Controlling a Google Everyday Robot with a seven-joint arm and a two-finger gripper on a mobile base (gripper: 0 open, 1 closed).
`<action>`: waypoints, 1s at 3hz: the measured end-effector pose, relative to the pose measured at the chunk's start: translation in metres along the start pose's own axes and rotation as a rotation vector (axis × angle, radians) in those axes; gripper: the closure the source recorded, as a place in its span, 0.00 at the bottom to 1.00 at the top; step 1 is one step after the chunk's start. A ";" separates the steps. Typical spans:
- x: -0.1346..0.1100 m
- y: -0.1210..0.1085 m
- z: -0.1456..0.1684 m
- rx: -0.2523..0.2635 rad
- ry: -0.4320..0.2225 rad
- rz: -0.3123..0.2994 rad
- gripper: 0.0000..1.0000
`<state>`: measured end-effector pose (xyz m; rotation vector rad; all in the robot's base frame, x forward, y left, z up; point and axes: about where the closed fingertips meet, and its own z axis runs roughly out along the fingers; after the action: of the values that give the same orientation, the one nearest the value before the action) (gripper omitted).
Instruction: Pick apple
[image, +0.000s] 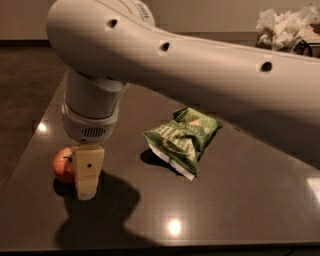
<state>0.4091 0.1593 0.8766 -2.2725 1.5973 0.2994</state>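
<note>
Dim, warm light falls from above, leaving bright glints on the dark glossy surface (240, 200) and a heavy shadow pooled beneath my hand (86, 181), low at front left.

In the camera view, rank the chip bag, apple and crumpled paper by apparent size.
1. Chip bag.
2. Crumpled paper, though it is farther back and cut by the frame edge, so unsure.
3. Apple, partly hidden behind the gripper, which hangs just in front of it.
</note>
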 end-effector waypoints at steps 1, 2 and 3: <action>-0.008 -0.003 0.011 -0.011 0.006 -0.017 0.00; -0.008 -0.004 0.019 -0.027 0.023 -0.031 0.18; -0.007 -0.004 0.019 -0.037 0.031 -0.040 0.40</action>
<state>0.4107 0.1737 0.8618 -2.3452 1.5718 0.2871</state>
